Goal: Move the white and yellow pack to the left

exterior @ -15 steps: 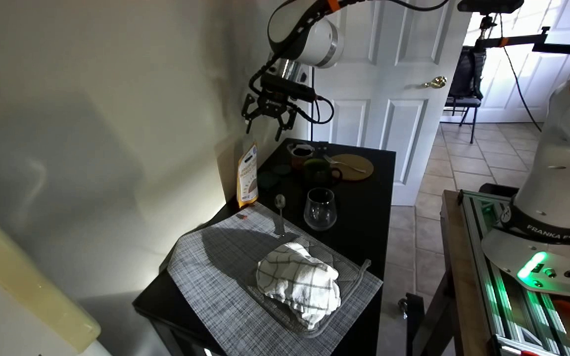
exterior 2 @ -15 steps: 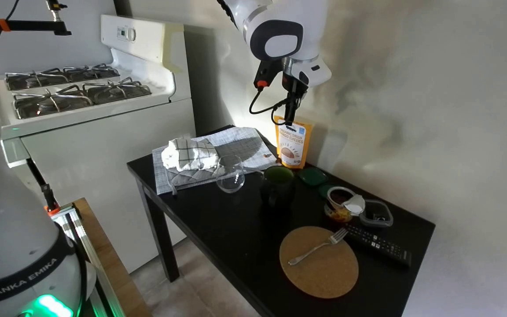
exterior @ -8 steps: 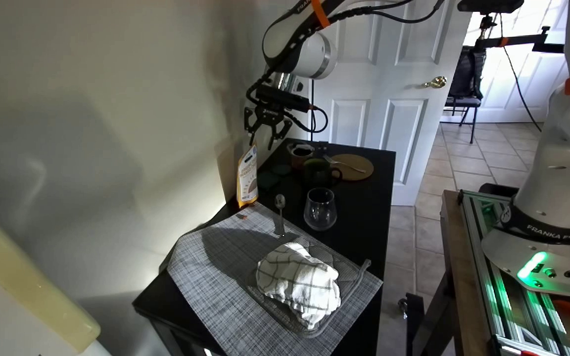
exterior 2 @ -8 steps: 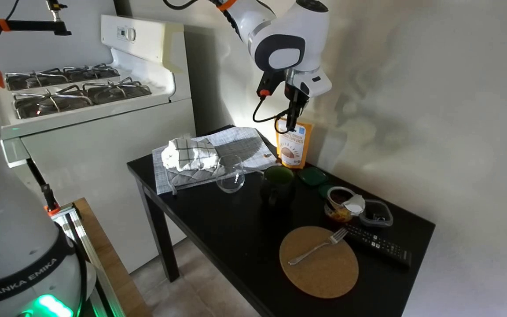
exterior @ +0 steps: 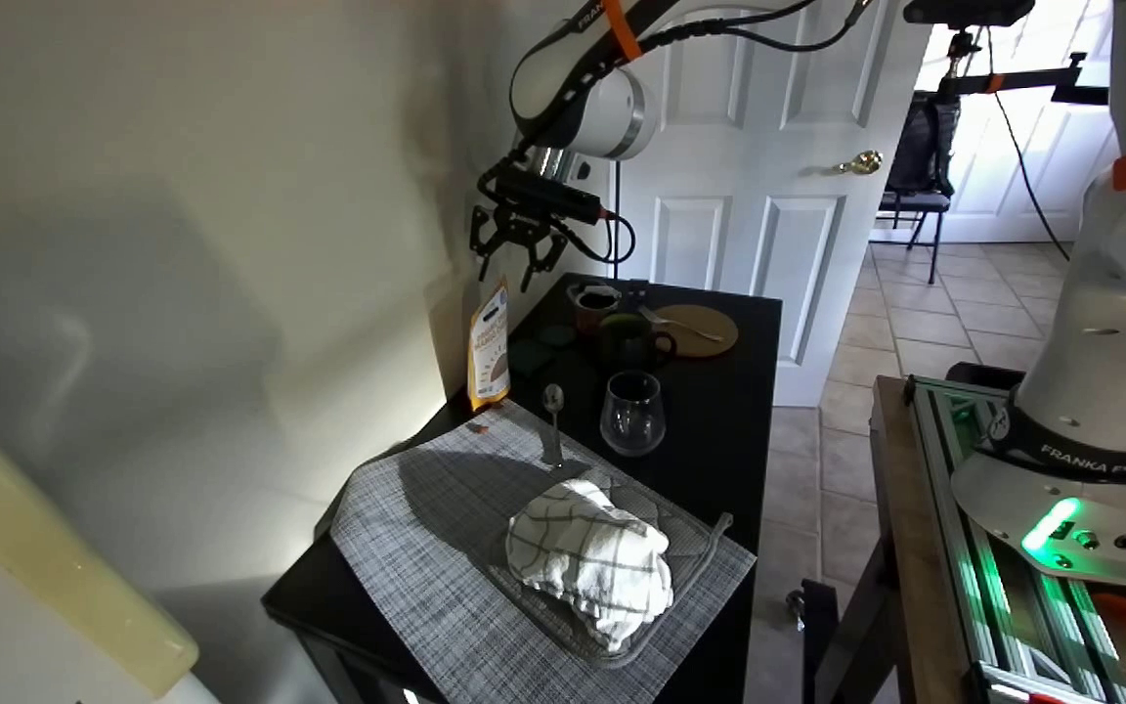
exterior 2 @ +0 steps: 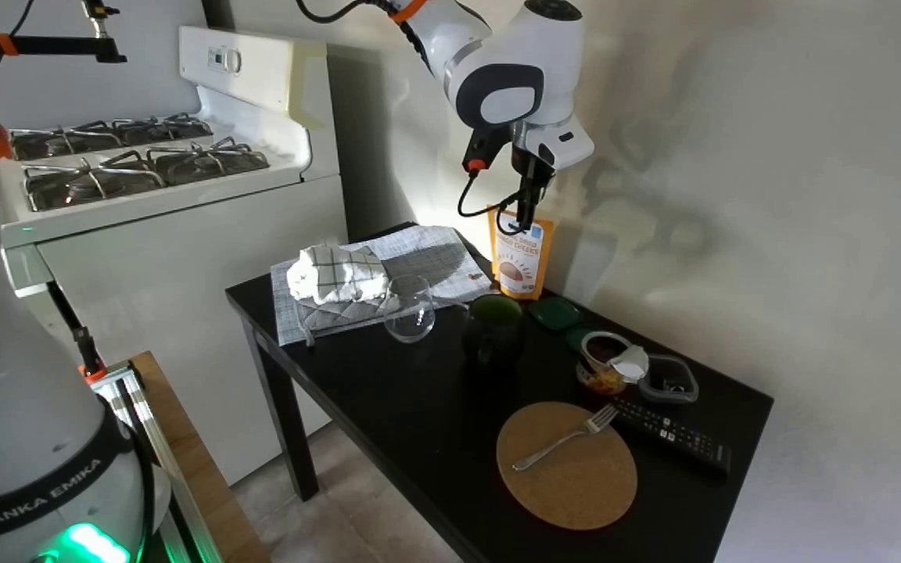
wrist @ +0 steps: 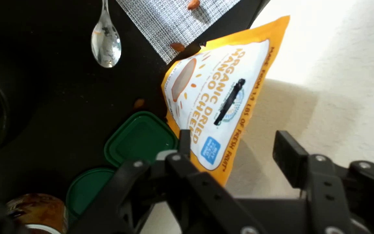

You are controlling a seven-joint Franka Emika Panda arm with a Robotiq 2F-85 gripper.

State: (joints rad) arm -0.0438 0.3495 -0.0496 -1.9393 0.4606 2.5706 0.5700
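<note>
Gripper [wrist: 234,148] jaws part open near top of upright pack [wrist: 218,81]; corner seen between fingers in wrist view, contact can't be told

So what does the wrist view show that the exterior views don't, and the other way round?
Only the wrist view shows readable dark lettering, ending "of fresh fruit", along the top edge of the flat white-and-yellow pouch.
Only the exterior views show the crumpled white checked cloth, the clear stemless glass and the round tan board with a silver metal fork on it.
Both share the pouch itself, the black two-finger gripper, the grey woven placemat and the green plastic lids.
</note>
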